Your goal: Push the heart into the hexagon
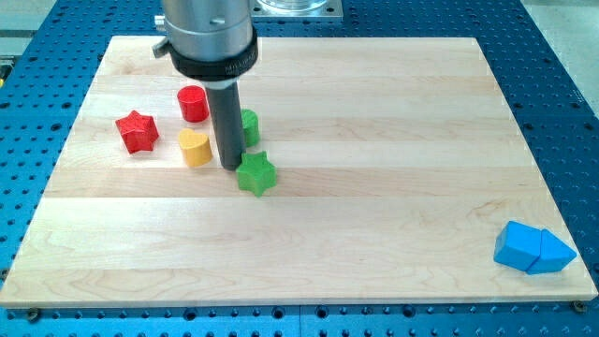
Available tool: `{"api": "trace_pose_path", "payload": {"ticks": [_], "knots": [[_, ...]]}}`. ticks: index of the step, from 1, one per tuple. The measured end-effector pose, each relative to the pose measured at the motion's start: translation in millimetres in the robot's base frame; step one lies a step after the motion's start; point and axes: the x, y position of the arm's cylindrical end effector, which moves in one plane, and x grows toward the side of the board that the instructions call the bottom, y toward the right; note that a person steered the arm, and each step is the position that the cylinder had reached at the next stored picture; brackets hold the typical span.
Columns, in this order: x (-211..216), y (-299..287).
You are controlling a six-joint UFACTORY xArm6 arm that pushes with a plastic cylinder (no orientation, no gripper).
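Tip down in frame's upper left, gripperless, between yellow heart and green star; red cylinder above, green block partly hidden behind rod.

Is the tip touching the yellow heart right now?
No: my tip sits apart from the yellow heart, on the view's right of it, close against the green star.

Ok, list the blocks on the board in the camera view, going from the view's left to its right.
red star → red cylinder and yellow heart, level in this order → green star → blue blocks. The green block behind the rod is left out.
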Motion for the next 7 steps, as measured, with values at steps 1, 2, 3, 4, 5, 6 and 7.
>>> {"api": "trace_pose_path", "payload": {"ticks": [1, 2, 3, 4, 5, 6, 7], "knots": [[47, -2], [77, -34], [73, -59], [62, -56], [19, -52], [3, -57], [3, -73]]}}
